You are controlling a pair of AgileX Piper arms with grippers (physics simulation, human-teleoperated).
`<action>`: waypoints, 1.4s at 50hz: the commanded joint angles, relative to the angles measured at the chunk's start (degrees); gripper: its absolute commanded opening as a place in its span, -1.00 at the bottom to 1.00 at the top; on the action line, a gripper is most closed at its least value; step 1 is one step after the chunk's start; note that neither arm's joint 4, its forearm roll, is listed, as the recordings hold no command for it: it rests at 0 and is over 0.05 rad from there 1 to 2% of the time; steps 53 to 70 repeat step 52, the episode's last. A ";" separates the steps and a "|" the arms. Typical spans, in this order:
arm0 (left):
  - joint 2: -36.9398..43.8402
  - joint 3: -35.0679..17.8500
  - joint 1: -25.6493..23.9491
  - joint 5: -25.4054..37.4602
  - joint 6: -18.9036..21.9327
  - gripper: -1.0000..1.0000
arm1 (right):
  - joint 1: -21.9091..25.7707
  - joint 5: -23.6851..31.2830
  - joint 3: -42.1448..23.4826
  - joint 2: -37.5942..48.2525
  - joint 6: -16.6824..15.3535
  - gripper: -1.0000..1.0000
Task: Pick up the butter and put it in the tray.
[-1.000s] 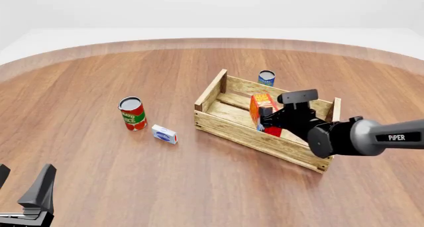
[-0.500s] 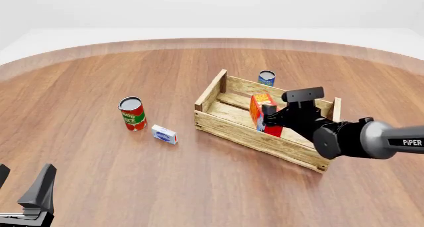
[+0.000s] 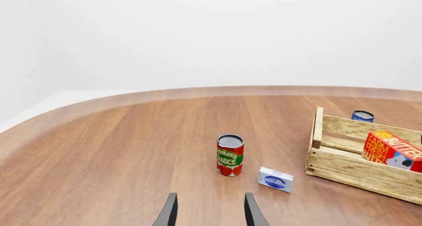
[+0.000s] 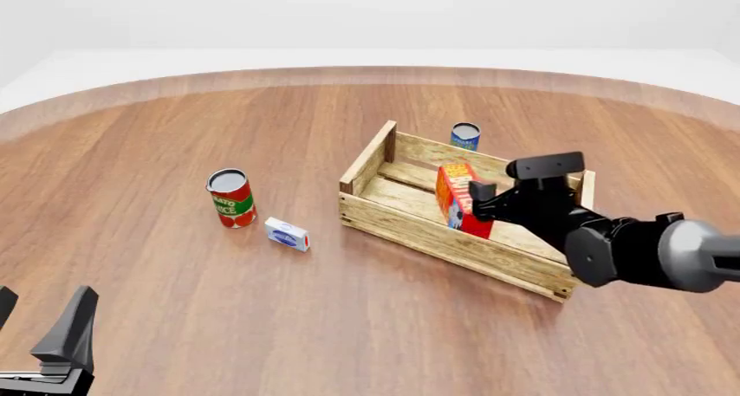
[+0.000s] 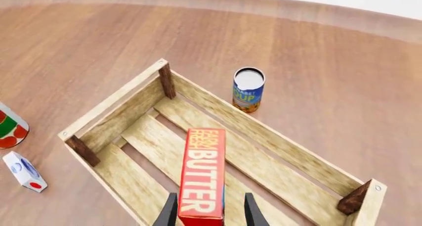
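Note:
The butter (image 4: 455, 190) lies flat inside the wooden tray (image 4: 431, 237), resting on its slatted floor. In the right wrist view the butter (image 5: 203, 174) shows its red "BUTTER" face, and a gap is visible on each side between it and the fingers. My right gripper (image 4: 480, 202) is open just right of the carton, over the tray (image 5: 264, 133). My left gripper (image 4: 37, 325) is open with nothing in it at the near left table edge, far from the tray (image 3: 343, 167) and the butter (image 3: 389, 149).
A red-green can (image 4: 231, 198) and a small white-blue box (image 4: 287, 234) stand left of the tray. A blue can (image 4: 465, 136) stands just beyond the tray's far wall. The wooden table is round, with its edge at the back.
My right arm has drawn back to the right, away from the butter. The butter has stayed in the tray, and the left arm has not moved.

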 commanded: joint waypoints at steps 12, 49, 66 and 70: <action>0.00 0.00 0.00 0.00 0.00 1.00 | -1.84 -0.94 4.62 -4.29 0.27 1.00; 0.00 0.00 0.00 0.00 0.00 1.00 | -4.54 -1.31 12.39 -12.98 0.42 1.00; 0.00 0.00 0.00 0.00 0.00 1.00 | -4.60 -1.34 12.94 -13.69 0.53 1.00; 0.00 0.00 0.00 0.00 0.00 1.00 | -4.60 -1.34 12.94 -13.69 0.53 1.00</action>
